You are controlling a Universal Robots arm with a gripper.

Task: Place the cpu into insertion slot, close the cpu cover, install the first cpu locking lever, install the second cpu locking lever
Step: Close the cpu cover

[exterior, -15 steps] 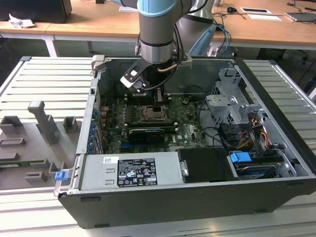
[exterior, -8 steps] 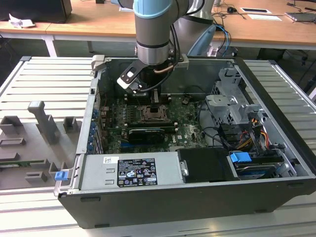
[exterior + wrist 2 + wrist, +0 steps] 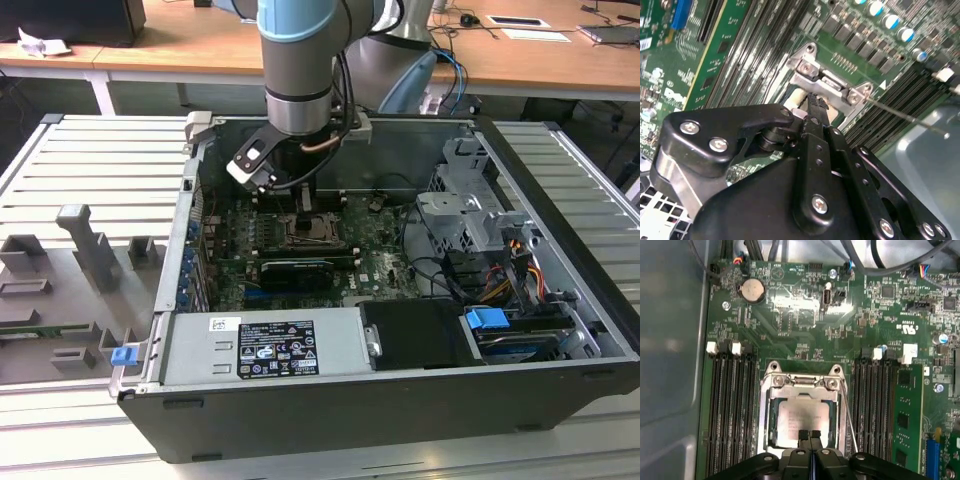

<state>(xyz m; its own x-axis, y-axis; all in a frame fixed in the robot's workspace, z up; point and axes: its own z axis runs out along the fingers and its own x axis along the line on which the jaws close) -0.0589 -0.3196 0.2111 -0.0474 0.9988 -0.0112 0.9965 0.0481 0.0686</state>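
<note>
Exterior view: the arm reaches straight down into the open computer case (image 3: 560,300), with the gripper (image 3: 305,216) just above the insertion slot (image 3: 316,234) near the middle of the green circuit board (image 3: 375,262).
Cpu: the cpu (image 3: 805,417) lies flat in the slot in the first wrist view, its pale metal top facing up and square to the socket.
Cpu cover: the cpu cover (image 3: 769,415) appears to lie down over the chip, and its cut-out frames the metal top. Its hinge end is the end far from the gripper.
Fingers: the fingertips (image 3: 802,435) are pressed together side by side with nothing seen between them. They hang over the chip's edge on the side opposite the hinge. Whether they touch the metal cannot be told.
Locking lever: a thin wire locking lever (image 3: 850,422) runs along one flank of the socket, between it and a bank of memory slots (image 3: 875,410). In the second wrist view it seems to stand clear of the board — unlatched, by the look of it.
Key relation: the lever's long axis runs from the hinge end towards the gripper. Its free end stands well away from the closed fingertips, to the flank rather than beneath them.
Stage, as judged: the chip is seated and the cover is down, but the lever is not yet latched.
</note>
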